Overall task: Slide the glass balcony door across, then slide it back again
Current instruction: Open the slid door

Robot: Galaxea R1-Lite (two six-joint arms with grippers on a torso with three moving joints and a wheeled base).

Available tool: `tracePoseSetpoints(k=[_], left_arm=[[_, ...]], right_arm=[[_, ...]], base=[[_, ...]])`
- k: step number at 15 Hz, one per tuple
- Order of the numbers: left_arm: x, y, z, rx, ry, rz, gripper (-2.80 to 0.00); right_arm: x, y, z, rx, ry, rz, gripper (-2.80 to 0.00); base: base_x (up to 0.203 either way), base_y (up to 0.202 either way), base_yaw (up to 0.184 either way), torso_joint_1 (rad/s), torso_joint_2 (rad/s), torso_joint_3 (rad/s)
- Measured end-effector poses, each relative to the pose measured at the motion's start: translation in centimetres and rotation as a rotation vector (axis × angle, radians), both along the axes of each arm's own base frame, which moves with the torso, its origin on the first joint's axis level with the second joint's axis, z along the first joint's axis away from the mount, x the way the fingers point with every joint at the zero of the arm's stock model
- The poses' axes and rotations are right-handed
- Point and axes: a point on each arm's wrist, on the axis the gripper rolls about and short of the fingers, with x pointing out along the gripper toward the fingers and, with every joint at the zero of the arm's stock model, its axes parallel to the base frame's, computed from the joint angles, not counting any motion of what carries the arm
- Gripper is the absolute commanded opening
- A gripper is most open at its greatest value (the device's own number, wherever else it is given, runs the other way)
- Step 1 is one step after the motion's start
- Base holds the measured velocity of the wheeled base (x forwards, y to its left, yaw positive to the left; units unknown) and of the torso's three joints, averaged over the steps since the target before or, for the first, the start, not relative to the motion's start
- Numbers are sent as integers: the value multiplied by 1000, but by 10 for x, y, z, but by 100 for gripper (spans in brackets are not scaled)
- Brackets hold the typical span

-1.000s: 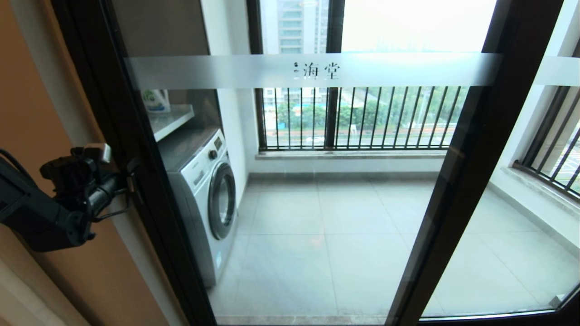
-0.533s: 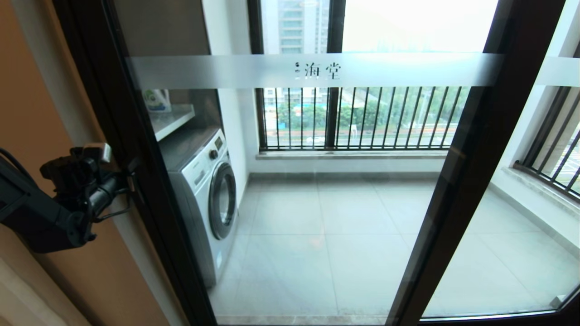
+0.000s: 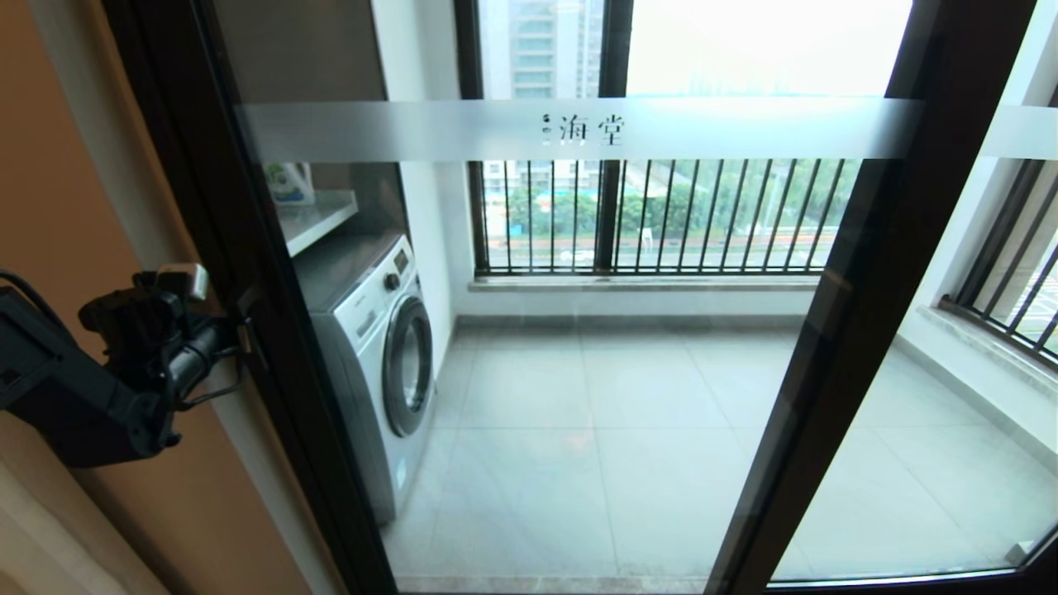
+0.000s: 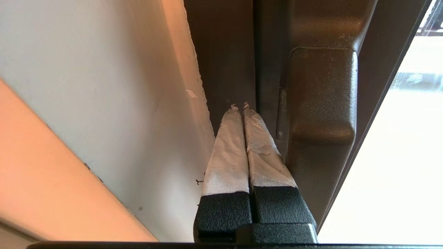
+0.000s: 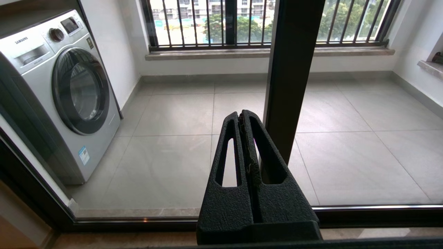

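Note:
The glass balcony door [image 3: 579,372] fills the head view, its frosted band [image 3: 413,130] printed with small Chinese characters [image 3: 591,130]. My left gripper [image 3: 235,339] is at the door's dark left frame [image 3: 215,207], at mid height. In the left wrist view the left gripper [image 4: 240,105] is shut and holds nothing. Its white-taped fingers [image 4: 228,152] lie right beside the dark bar handle [image 4: 322,103], with the tips against the frame. The right gripper [image 5: 241,113] is shut and empty, low before the glass near a dark upright stile [image 5: 294,69]; the head view does not show it.
An orange wall [image 3: 50,165] stands left of the door. Behind the glass are a washing machine [image 3: 372,355], a shelf with a detergent bottle [image 3: 289,183] and the black-railed outer window [image 3: 661,215]. A second glass panel [image 3: 975,372] with a plain band lies to the right.
The door has shifted slightly to the right; its printed characters and left frame moved that way. My left gripper moved along with the frame. Both grippers stay shut.

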Motion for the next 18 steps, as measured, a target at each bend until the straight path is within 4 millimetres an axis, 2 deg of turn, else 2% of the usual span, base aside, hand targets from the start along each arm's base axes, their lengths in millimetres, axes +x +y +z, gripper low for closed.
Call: tracePoseSetpoints(k=[18], left_arm=[[-3, -7, 0, -22, 6, 7, -280]], right_arm=[[0, 0, 0, 0, 0, 0, -280]], base=[[0, 0, 0, 0, 0, 0]])
